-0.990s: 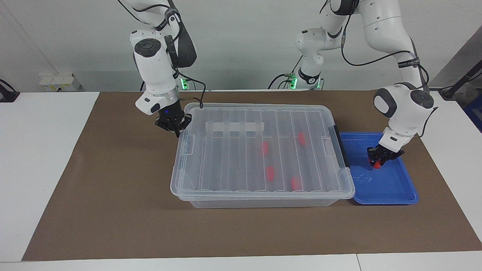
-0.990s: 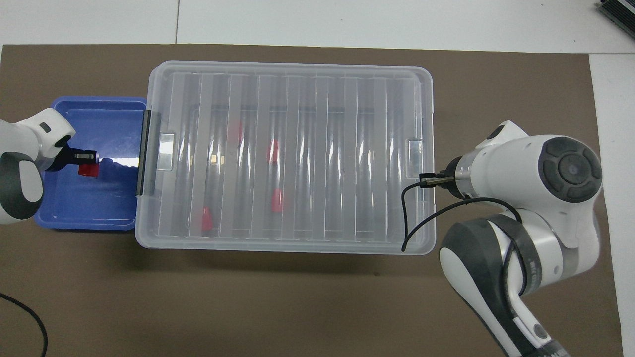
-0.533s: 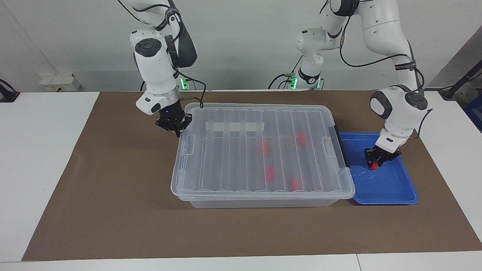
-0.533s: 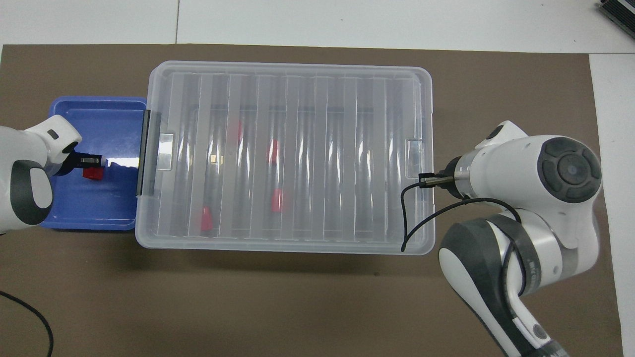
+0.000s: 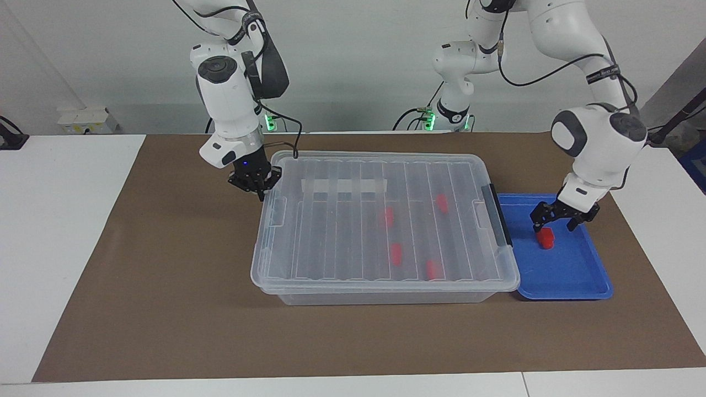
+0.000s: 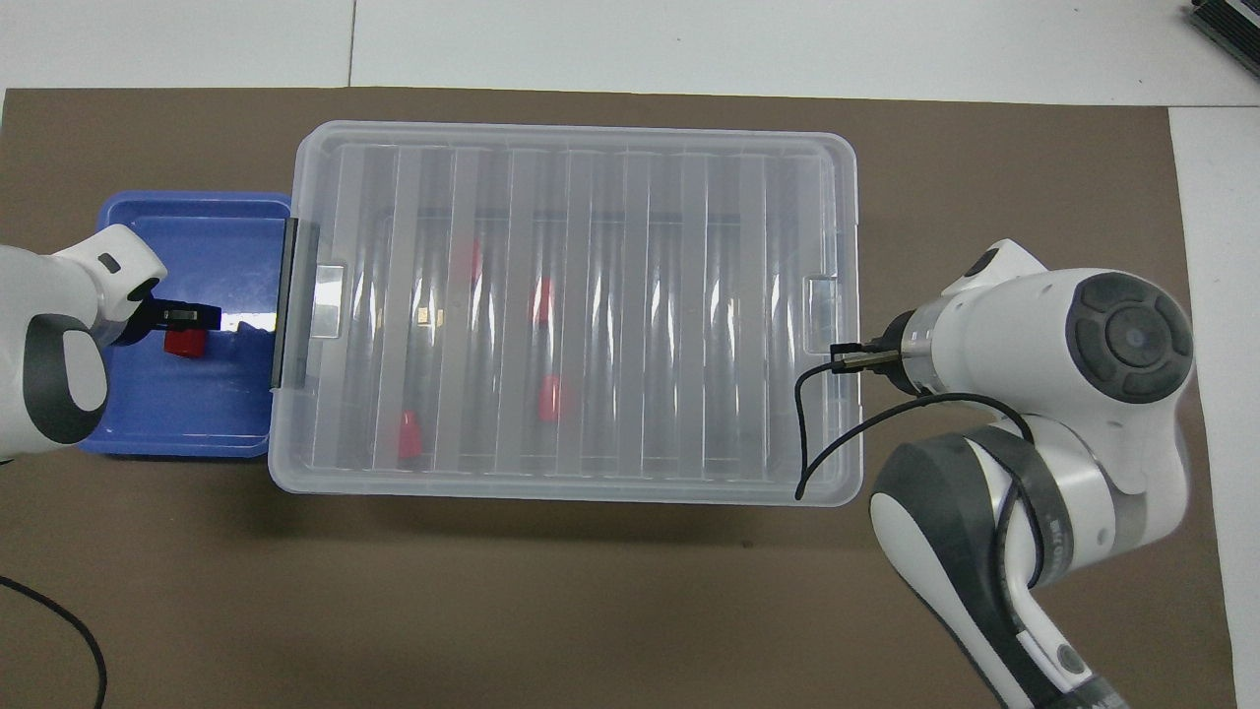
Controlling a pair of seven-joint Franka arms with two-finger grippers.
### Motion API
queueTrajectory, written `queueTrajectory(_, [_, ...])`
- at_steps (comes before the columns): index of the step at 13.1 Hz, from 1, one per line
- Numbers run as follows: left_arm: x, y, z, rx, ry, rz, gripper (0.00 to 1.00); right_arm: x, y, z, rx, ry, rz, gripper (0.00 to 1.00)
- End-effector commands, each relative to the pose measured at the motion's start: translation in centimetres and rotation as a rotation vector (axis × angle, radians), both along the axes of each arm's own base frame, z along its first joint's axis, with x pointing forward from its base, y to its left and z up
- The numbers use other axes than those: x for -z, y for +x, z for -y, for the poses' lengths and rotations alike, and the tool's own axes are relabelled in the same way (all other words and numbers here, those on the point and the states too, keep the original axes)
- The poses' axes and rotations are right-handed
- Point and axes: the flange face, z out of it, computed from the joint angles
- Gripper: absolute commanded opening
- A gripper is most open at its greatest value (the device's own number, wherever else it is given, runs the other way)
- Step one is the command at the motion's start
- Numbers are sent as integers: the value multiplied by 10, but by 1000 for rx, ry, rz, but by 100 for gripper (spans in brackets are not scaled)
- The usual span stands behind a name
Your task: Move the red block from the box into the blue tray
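From across the tabletop (image 5: 138, 248), the four red blocks inside the box (image 5: 380, 220) show only as soft smears through its ribbed clear lid, their shapes hard to make out. The box is low, clear plastic, with a dark grey clip handle (image 5: 495, 215) at the left arm's end. Just beside that end sits the blue tray (image 5: 573, 275), shallow with rounded corners and a raised rim. The red block (image 5: 545, 237) rests on the tray floor, chunky and bright. The left gripper (image 5: 561, 219) hangs just above it, fingers apart and clear of the block. The right gripper (image 5: 255, 181) waits at the box's corner toward the right arm's end; I cannot tell how its fingers stand.

From overhead, the left gripper (image 6: 182, 317) partly covers the red block (image 6: 184, 344) in the blue tray (image 6: 177, 418). The right gripper pokes out from its own arm at the box's edge. A brown mat covers the tabletop (image 6: 492, 591).
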Motion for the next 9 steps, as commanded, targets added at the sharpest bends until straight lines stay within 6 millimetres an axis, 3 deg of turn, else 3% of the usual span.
queueTrajectory(1, [-72,-7,18,-25,-14,-78,100,-3,0,-7,4,22,17,0])
queueTrajectory(3, [-126,-30,32,-15,-13,-73,100,-3,0,-8,2,23,18,0])
queueTrajectory(4, [-143,-42,32,-14,-15,-59,100,-3,0,-8,1,22,17,0])
queueTrajectory(7, [-161,-65,30,-14,-22,-111,100,-8,2,-8,1,25,26,0])
queueTrajectory(9, [-158,-68,27,-21,-23,-120,100,-16,5,-2,5,26,35,0])
